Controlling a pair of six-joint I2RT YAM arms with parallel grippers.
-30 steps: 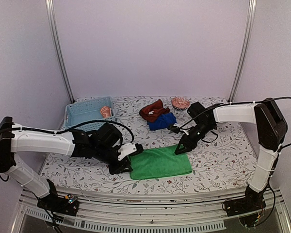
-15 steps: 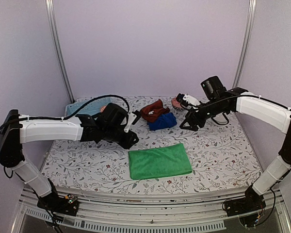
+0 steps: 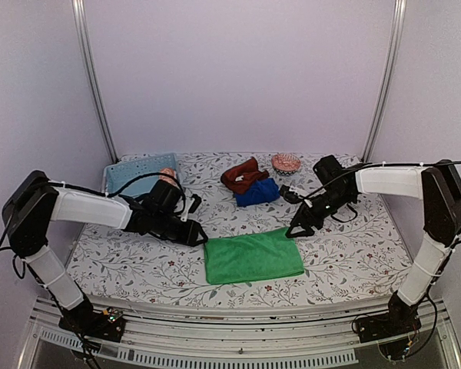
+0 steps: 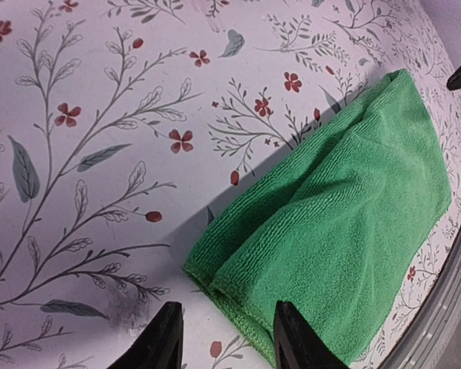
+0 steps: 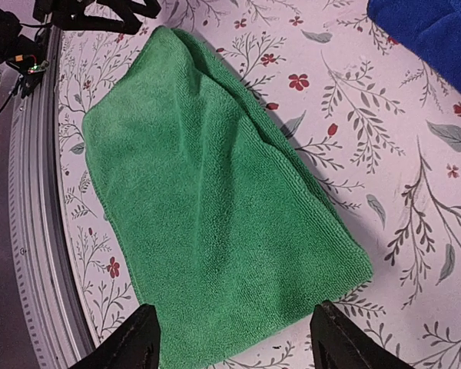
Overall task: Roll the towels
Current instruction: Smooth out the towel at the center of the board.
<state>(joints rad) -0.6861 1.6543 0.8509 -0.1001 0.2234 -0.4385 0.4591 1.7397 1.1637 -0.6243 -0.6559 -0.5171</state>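
Observation:
The green towel (image 3: 253, 257) lies folded flat at the front middle of the table; it also shows in the left wrist view (image 4: 346, 223) and the right wrist view (image 5: 215, 207). My left gripper (image 3: 197, 237) is open and empty, low at the towel's far left corner (image 4: 224, 338). My right gripper (image 3: 294, 229) is open and empty, low at its far right corner (image 5: 230, 338). The blue towel (image 3: 258, 191) and the rust-brown towel (image 3: 243, 174) lie bunched at the back middle. The orange patterned towel (image 3: 167, 176) sits rolled in the basket.
A light blue slotted basket (image 3: 134, 175) stands at the back left. A small patterned bowl (image 3: 286, 162) stands at the back, right of the brown towel. The flowered tablecloth (image 3: 346, 246) covers the table. Metal rails run along the near edge.
Both arms rose and swung toward the back, then came down again. They now sit at the green towel's two far corners, both open. The towel has not moved.

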